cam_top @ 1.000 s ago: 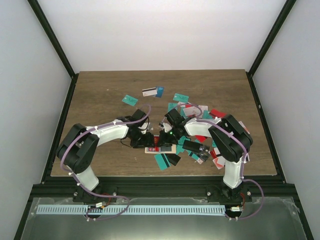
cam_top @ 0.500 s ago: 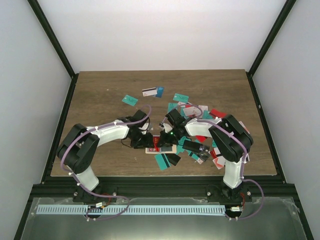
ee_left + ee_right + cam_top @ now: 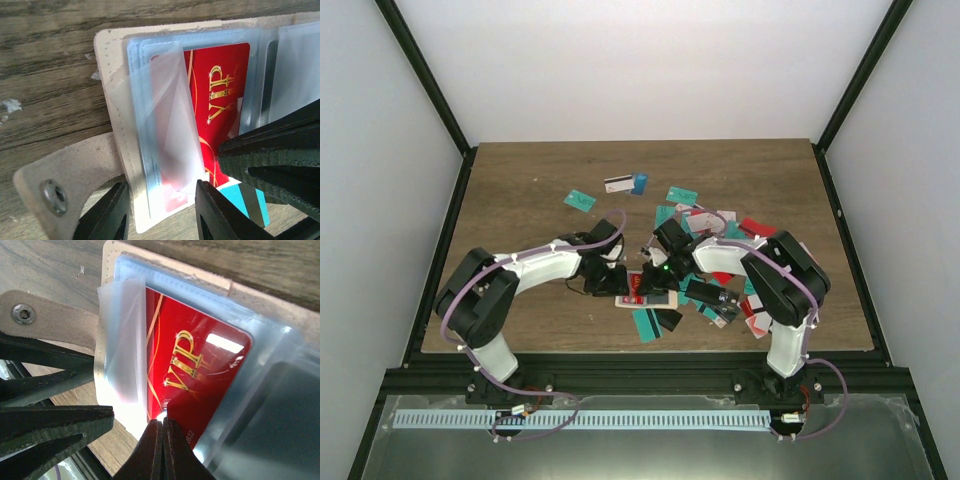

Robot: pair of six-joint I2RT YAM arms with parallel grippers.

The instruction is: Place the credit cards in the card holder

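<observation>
The tan card holder [image 3: 645, 297] lies open on the table, its clear sleeves up and its snap tab [image 3: 60, 180] to the left. A red VIP card [image 3: 217, 95] sits partly inside a sleeve. My left gripper [image 3: 162, 212] is open, its jaws straddling the holder's near left edge and a loose clear sleeve flap. My right gripper [image 3: 163, 437] is shut and empty, its tips against the red VIP card [image 3: 195, 375] at its near edge, over the holder [image 3: 107, 270]. In the top view the two grippers meet over the holder, left [image 3: 613, 283] and right [image 3: 655, 282].
Loose cards lie about: a teal one [image 3: 579, 200], a white and a blue one [image 3: 625, 184], a teal one [image 3: 682, 195], a pile [image 3: 745, 305] at the right, and teal and black cards [image 3: 654, 321] just in front of the holder. A teal striped card [image 3: 248, 200] lies beside my left fingers.
Both grippers and the card holder have shifted slightly to the right. The red card stays in the holder's sleeve.
</observation>
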